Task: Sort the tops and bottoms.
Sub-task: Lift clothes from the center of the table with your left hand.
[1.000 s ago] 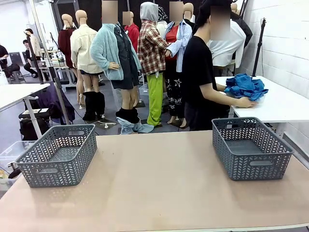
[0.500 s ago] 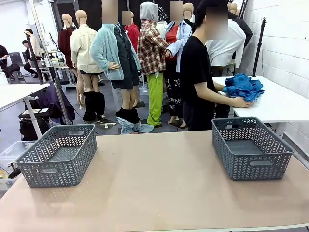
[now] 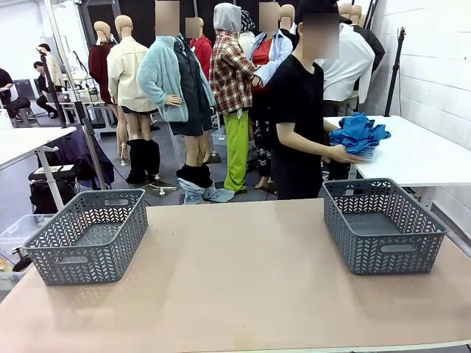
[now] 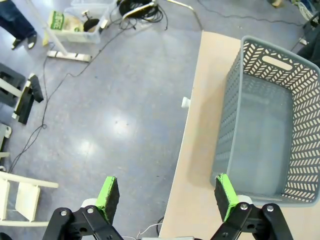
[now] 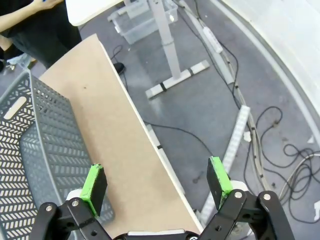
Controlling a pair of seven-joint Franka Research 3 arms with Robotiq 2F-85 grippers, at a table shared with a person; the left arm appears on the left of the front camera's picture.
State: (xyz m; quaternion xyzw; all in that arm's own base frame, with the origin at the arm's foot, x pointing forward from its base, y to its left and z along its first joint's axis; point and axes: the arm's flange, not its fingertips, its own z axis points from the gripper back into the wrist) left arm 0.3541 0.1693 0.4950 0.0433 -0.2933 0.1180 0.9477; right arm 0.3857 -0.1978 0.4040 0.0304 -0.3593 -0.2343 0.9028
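Observation:
A person in a black shirt stands behind the far edge of the table and holds a bundle of bright blue tops (image 3: pixel 358 136) in both hands, lifted off the white side table (image 3: pixel 419 154). The bottoms are out of view. Two grey baskets stand on the tan table, one at the left (image 3: pixel 88 234) and one at the right (image 3: pixel 381 224); both look empty. My left gripper (image 4: pixel 167 196) is open, hanging over the table's edge beside the left basket (image 4: pixel 270 122). My right gripper (image 5: pixel 156 186) is open above the table's edge next to the right basket (image 5: pixel 30 145).
The tan table (image 3: pixel 235 287) lies bare between the two baskets. Cables and a clear bin (image 4: pixel 75 22) lie on the floor beside the left end. A desk leg (image 5: pixel 172 50) and cables stand on the floor off the right end.
The person has lifted the blue bundle off the white side table and turned with it toward the tan table. The grippers have stayed open.

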